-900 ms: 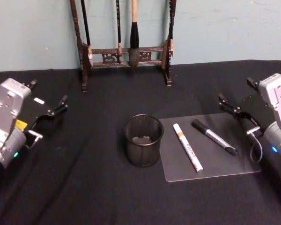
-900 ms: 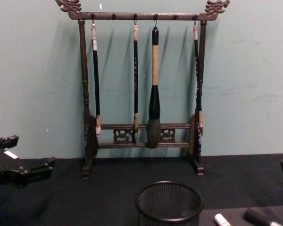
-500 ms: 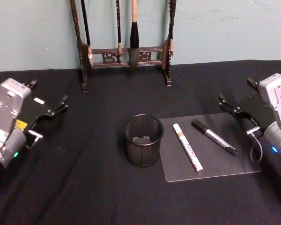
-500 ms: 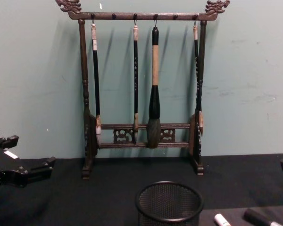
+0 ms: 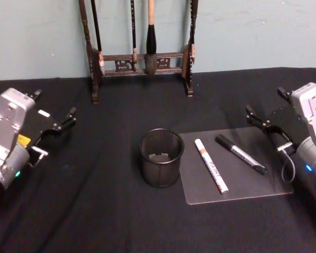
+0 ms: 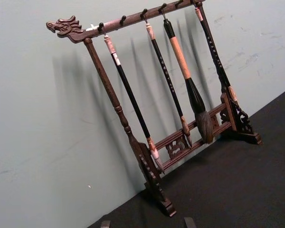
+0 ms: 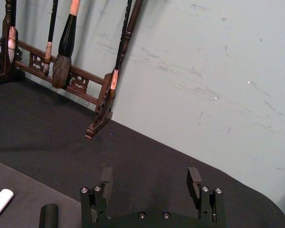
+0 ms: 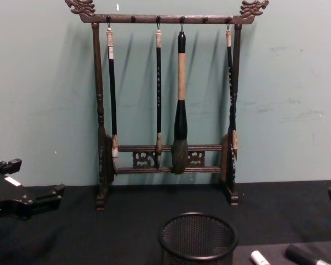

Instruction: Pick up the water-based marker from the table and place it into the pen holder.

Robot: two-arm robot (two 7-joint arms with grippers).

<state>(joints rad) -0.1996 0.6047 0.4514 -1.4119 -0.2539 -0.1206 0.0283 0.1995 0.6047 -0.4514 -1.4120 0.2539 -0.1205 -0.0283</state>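
Background: pale green wall, plain, with some scuffs.
Surface: table under a black cloth, reaching from the wall to the robot.
Brush rack: dark carved wood, standing upright behind the pen holder, against the wall; four calligraphy brushes hang from its top bar.
Mat: clear sheet lying flat on the cloth, just beside the pen holder on its right.
Left gripper: hanging well apart from the pen holder, on its left; the fingers are spread wide and nothing is between them.
Right gripper: to the right of the pen holder, past the far right corner of the mat; the fingers stand wide apart and they hold nothing.
Pen holder: round black mesh cup, upright, near the middle of the table.
White marker: lying on the mat, the nearer one to the pen holder, with an orange band.
Black marker: lying on the mat, farther right of the pen holder, apart from the white one.
Water-based marker: I cannot tell which of the two it is.
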